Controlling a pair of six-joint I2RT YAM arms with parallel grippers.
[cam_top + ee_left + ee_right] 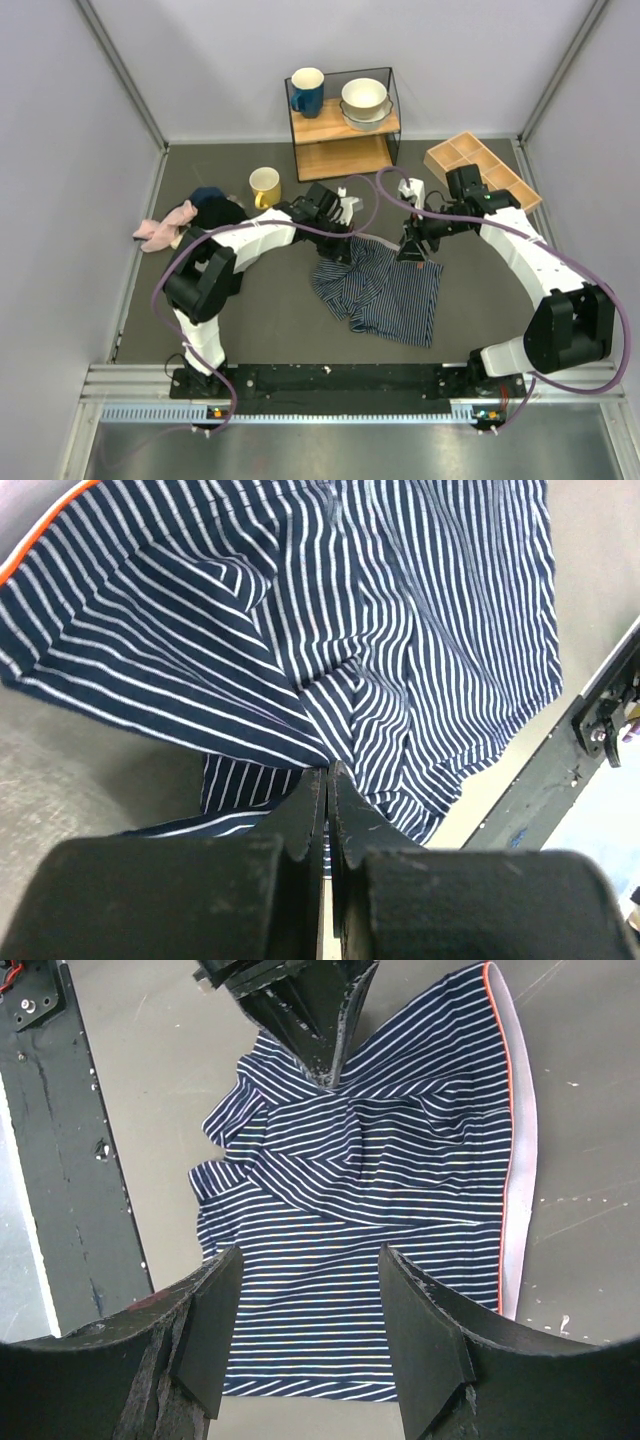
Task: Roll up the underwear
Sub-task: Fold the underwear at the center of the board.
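Top external view: underwear lies near the counter's centre, a shade toward 5 o'clock. It is spread open and rumpled, with no roll in it. Judged progress: barely begun, smoothing and the whole roll are left.

Left pincer is clenched on a pinch of striped cloth at the garment's 10 o'clock corner, and the fabric bunches there. Right pincer is released, fingers wide, hovering over the 12 o'clock edge and gripping nothing. Waistband shows pale with an orange line.

Room: plain white walls on three sides. Counter is dark grey and matte. Shelf at 12 holds a blue mug and bowls. Wooden tray at 2, yellow mug at 11, pink cloth near 10, dark cloth beside it.
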